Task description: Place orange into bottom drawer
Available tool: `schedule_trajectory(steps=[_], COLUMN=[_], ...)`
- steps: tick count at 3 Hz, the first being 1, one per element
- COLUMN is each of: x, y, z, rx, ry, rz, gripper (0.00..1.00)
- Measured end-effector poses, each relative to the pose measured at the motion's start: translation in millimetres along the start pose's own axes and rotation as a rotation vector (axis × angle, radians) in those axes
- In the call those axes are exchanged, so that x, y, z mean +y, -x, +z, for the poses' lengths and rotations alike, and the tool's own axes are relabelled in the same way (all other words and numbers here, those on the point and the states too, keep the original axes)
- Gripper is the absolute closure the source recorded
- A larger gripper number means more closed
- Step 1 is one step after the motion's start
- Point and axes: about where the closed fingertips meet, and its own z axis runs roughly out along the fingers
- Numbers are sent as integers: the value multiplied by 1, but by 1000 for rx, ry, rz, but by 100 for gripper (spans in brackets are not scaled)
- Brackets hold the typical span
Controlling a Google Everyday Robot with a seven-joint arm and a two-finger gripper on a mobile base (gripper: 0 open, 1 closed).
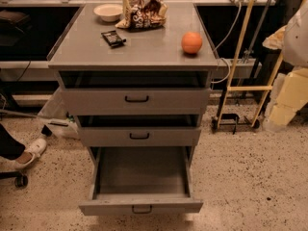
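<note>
Round, smooth, bright-orange orange (192, 42) sat on grey metal table (144, 52), near right edge. Deep grey bottom drawer (142, 170) stood open below. Judged firm, light, roll-prone; grasp across middle. End effector in view at right edge; open and empty.

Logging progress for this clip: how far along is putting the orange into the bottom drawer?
Done: the bottom drawer is pulled well out, its grey inside bare. In hand: nothing; the robot's hand is open, in view at the right edge. Left: the whole move. The orange sits on the cabinet top near its right edge, so it has yet to be grasped, carried down and set in the drawer.
</note>
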Motion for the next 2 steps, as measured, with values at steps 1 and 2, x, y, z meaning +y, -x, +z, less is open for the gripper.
schedule_trajectory(steps=[1, 2], x=[0, -14], y=[0, 2], z=[0, -3], rx=[0, -47], ry=[0, -23], rz=[0, -1], gripper=[0, 0])
